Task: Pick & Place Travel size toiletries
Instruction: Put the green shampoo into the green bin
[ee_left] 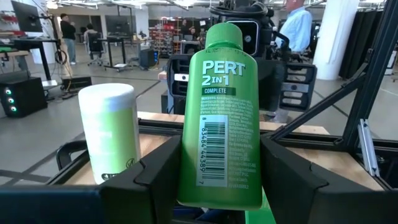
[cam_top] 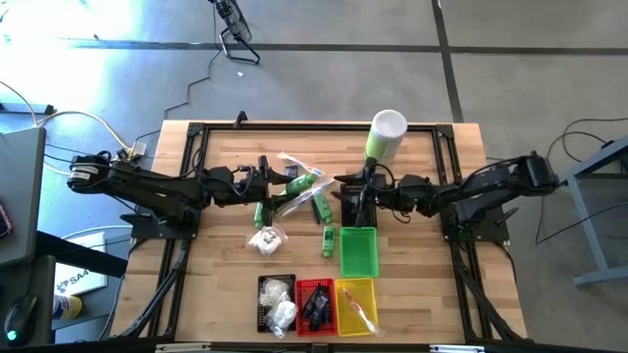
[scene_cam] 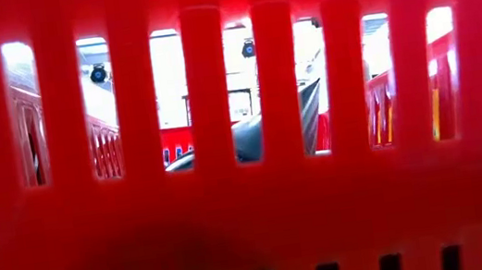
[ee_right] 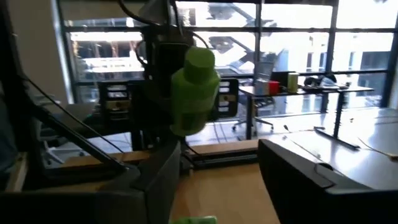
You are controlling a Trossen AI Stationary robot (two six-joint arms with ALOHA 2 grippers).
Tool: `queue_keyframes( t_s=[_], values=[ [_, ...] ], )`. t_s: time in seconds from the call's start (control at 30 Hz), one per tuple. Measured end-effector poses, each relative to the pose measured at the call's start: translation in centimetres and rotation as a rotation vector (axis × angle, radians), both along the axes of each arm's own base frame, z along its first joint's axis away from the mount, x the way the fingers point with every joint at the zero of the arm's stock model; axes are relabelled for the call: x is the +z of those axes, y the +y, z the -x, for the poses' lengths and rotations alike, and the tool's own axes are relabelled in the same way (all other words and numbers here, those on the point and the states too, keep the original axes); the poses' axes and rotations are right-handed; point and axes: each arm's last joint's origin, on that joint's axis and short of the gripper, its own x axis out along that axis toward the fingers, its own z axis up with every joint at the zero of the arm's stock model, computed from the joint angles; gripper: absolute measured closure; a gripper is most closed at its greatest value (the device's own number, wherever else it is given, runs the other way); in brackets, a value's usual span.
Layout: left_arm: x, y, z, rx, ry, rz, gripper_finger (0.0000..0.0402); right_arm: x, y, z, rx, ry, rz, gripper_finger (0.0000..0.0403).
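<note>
left gripper [cam_top: 263,182] sits over the middle of the wooden table [cam_top: 226,255], fingers clamped on a small green plastic pert bottle [ee_left: 222,118]; in the left wrist view the bottle stands upright between the two dark fingers [ee_left: 155,180], barcode label facing the camera. the same bottle shows in the right wrist view [ee_right: 194,90], held up above the tabletop.

right gripper [cam_top: 359,192] is near table centre, just behind the green slotted basket [cam_top: 358,252]. its fingers [ee_right: 155,180] stand apart with nothing between them.

tall green-and-white cylindrical canister [cam_top: 385,135] stands upright toward the back of the table, beside the right arm; also visible in the left wrist view [ee_left: 111,132].

loose toiletries between the grippers: a second green bottle [cam_top: 299,186] lying tilted under a clear-wrapped stick, another green bottle [cam_top: 328,240] lying just left of the green basket, a white crinkly pouch [cam_top: 266,238] further left.

front row of baskets: black basket [cam_top: 277,304] with white pouches, red basket [cam_top: 314,305] with dark items, yellow basket [cam_top: 356,305] with a thin wrapped stick.

low view is blocked by the red basket wall [scene_cam: 249,199]; only slits of the room show through.

people stand in the room behind the table in the left wrist view.
</note>
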Motion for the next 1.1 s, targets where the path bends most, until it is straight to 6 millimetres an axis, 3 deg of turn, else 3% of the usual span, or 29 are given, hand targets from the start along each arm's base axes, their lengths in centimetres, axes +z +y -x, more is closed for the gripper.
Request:
queue_keyframes(
  t_s=[0.2,0.37,0.53,1.1],
  values=[
    [0.0,0.0,0.0,-0.009,0.0,-0.001,0.0213,-0.7,-0.2,-1.0,0.084,-0.047,-0.047,0.0109],
    [-0.3,-0.2,-0.4,-0.043,0.004,0.007,0.0213,-0.8,-0.2,-2.7,0.084,-0.046,-0.058,0.0073],
    [-1.2,-0.2,-1.5,-0.049,-0.01,0.057,0.0213,-0.8,-0.1,-4.2,0.091,-0.042,-0.051,0.0068],
    [-1.9,-0.5,-3.7,-0.13,-0.038,0.067,0.0213,-0.6,0.0,-4.3,0.12,-0.041,-0.032,0.0077]
  ],
)
